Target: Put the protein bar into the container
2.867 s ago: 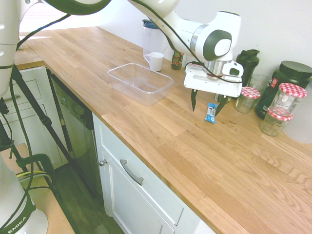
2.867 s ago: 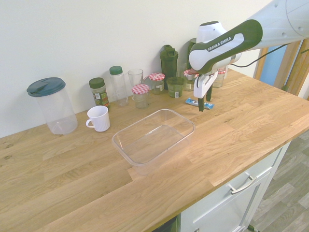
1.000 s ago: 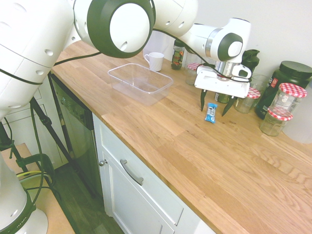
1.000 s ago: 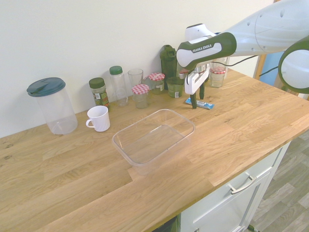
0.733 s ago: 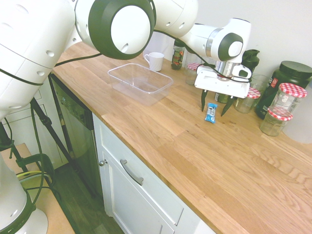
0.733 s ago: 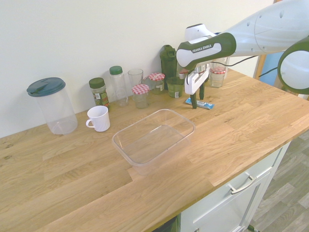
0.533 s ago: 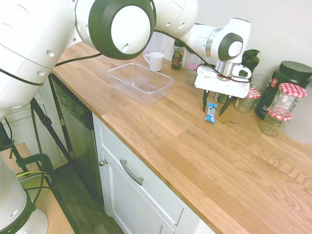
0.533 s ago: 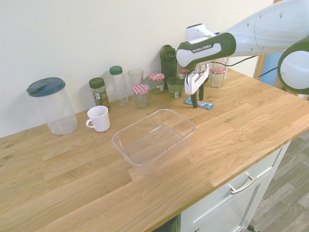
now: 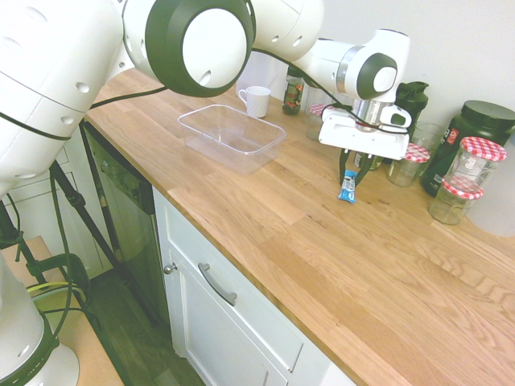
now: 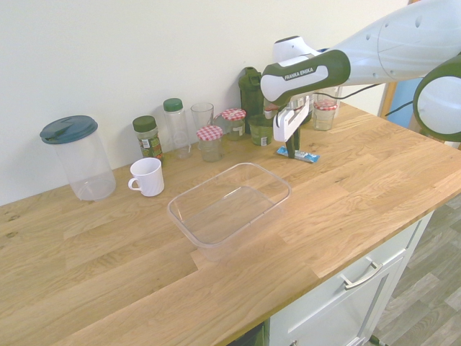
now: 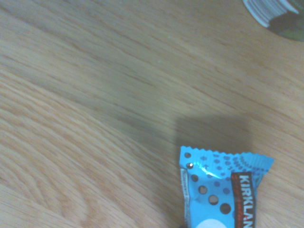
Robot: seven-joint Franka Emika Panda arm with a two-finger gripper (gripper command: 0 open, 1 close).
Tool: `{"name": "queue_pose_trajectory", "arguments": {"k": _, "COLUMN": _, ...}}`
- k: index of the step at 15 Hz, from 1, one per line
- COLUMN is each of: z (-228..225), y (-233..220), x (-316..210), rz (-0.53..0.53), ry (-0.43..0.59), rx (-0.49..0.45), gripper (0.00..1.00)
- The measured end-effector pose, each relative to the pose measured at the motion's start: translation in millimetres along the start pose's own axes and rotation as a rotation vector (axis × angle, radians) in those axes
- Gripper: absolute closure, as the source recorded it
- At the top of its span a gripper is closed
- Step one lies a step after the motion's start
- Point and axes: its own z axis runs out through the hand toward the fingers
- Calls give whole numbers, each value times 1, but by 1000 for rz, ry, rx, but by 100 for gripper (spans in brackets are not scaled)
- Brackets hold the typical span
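My end effector (image 9: 349, 180) is down low, set narrow, its two fingers apart on either side of the small flat bar in a bright blue wrapper (image 9: 347, 194); I cannot see a firm grip. The bar lies on the wooden counter (image 9: 265, 209). With me at the centre of the first exterior view's dial, the glass jar with a red-checked lid (image 9: 409, 169) stands close by at 3 o'clock. Further off, near 10 o'clock, sits the clear shallow plastic container (image 9: 248, 153), the white ribbed mug (image 9: 257, 103) beyond it.

I judge the bar could squirt out if I pinch only one end, or its slick wrapper could slip on the lift. Swinging sideways too soon might knock that jar; crossing too low, I could drag the container by its rim.
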Motion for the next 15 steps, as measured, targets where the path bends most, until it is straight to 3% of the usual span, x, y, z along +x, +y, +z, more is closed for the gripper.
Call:
{"name": "queue_pose_trajectory", "arguments": {"k": 5, "z": -8, "y": -1, "x": -16, "rz": -4, "ry": 40, "rx": -19, "gripper": 100}}
{"name": "queue_pose_trajectory", "arguments": {"k": 8, "z": -60, "y": -13, "x": -51, "rz": 12, "ry": 92, "rx": -19, "gripper": 100}}
{"name": "queue_pose_trajectory", "arguments": {"k": 12, "z": -136, "y": -54, "x": -130, "rz": 29, "ry": 158, "rx": 5, "gripper": 100}}
{"name": "queue_pose_trajectory", "arguments": {"k": 15, "z": -153, "y": -103, "x": -207, "rz": 11, "ry": 178, "rx": -2, "gripper": 100}}
